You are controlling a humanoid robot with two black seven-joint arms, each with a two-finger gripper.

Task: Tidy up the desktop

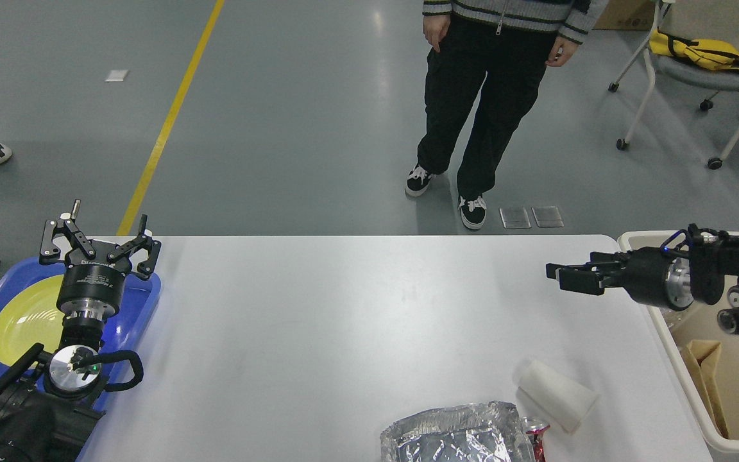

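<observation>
The white desktop [344, 321] fills the middle of the head view. On its near right part a white paper cup [555, 393] lies on its side, next to a crumpled foil tray [456, 433] and a red can [535, 428] at the front edge. My left gripper [100, 242] is open and empty, held above the blue tray [145, 301] at the left. My right gripper [565, 276] points left above the desktop's right edge, well above and behind the cup. It holds nothing, and its fingers are too close together in this view to tell apart.
A yellow plate [23, 317] lies in the blue tray. A beige bin [684, 359] stands off the right edge with a brown paper bag [703, 366] inside. A person [485, 96] stands just beyond the far edge. A chair [696, 70] is at the far right.
</observation>
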